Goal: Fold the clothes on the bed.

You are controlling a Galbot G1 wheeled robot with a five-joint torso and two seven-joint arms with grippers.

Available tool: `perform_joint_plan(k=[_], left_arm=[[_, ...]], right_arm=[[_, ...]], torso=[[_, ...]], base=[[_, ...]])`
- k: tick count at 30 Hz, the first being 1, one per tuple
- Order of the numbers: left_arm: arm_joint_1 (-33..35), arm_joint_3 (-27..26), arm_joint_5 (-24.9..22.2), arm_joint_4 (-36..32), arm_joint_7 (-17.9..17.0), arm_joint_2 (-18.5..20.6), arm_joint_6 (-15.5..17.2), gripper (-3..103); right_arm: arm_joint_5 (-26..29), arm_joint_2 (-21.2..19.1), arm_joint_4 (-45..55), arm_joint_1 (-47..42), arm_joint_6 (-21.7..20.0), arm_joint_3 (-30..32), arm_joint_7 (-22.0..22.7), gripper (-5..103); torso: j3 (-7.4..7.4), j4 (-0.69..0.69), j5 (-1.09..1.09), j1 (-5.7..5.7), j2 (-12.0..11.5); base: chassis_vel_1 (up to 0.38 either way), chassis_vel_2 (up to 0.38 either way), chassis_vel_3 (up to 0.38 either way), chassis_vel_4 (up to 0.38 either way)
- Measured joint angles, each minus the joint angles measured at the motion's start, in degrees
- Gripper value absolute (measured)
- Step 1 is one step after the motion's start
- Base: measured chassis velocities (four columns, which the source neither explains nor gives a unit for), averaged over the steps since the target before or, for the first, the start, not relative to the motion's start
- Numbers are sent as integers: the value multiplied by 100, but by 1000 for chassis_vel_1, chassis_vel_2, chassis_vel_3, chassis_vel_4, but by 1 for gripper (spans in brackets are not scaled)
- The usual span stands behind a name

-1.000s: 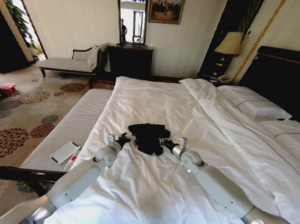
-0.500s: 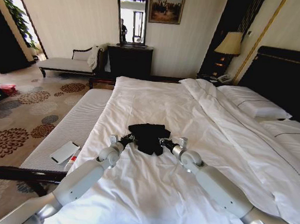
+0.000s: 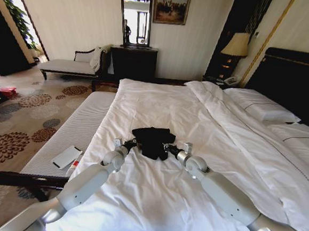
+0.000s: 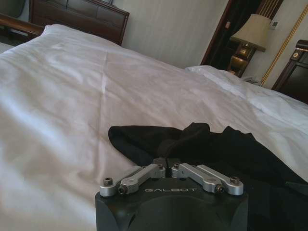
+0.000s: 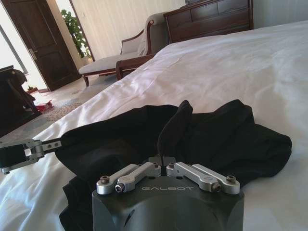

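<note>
I see the black top (image 3: pixel 153 140) bunched mid-bed (image 3: pixel 153 195), left gripper (image 3: pixel 132 142) and right gripper (image 3: pixel 166 146) at its left and right sides. Wrist views show what head view can't: each gripper pinched closed on fabric.

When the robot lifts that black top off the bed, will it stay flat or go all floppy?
Probably floppy: the black top already lies crumpled in soft folds on the bed. It looks thin, so likely light. Both the left gripper and right gripper pinch its edges, so its middle would probably sag between them.
</note>
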Motion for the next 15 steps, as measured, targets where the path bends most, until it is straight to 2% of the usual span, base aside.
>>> perform_joint_plan(k=[9,15], left_arm=[[53,-72,43,-427,-23,279,4,0],[110,-278,55,-922,-75,637,11,0]], right_arm=[[-108,7,174,-20,67,121,0,0],[-189,-108,425,-90,83,339,22,0]], torso=[[0,0,0,0,0],[0,0,0,0,0]], base=[[0,0,0,0],[0,0,0,0]])
